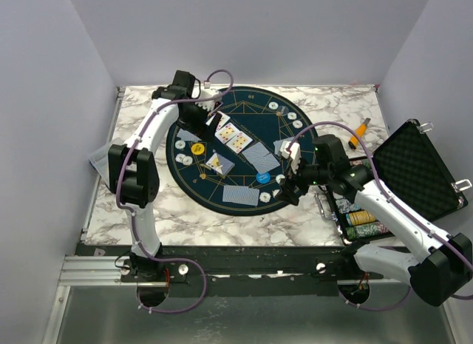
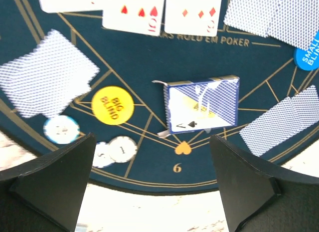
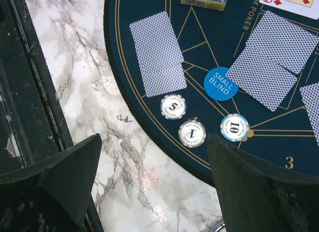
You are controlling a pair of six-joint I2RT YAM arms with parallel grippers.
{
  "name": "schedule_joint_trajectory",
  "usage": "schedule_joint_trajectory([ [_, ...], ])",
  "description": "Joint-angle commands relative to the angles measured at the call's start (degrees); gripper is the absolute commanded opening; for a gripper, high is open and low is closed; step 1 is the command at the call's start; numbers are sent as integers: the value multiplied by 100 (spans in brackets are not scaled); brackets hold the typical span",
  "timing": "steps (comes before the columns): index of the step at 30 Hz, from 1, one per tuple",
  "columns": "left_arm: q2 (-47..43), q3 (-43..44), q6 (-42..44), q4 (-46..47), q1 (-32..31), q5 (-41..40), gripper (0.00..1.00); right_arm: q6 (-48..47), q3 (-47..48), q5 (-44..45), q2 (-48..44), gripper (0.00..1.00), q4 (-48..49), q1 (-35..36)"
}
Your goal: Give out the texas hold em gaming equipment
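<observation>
A round dark-blue poker mat [image 1: 244, 107] holds the equipment. In the left wrist view my left gripper [image 2: 152, 159] stands open and empty above the mat's edge. Ahead of it lie the yellow big-blind disc [image 2: 112, 105], three whitish chips [image 2: 122, 148], a card deck [image 2: 202, 105], face-up cards [image 2: 133, 11] and face-down cards [image 2: 47, 75]. My right gripper [image 3: 153, 157] is open and empty over marble beside the mat. Just beyond it are three chips [image 3: 192, 133], the blue small-blind disc [image 3: 221, 84] and face-down cards [image 3: 157, 52].
An open black foam-lined case [image 1: 417, 170] sits at the right with stacked chips [image 1: 362, 218] in its lower half. An orange-handled tool [image 1: 360, 131] lies on the marble table [image 1: 133, 218] at the back right. Walls enclose the table on three sides.
</observation>
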Motion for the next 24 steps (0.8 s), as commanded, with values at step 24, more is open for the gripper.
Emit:
schedule_joint_trajectory([
  [24, 2846, 3552, 572, 1157, 197, -718, 76, -79, 32, 71, 174, 90, -46, -1],
])
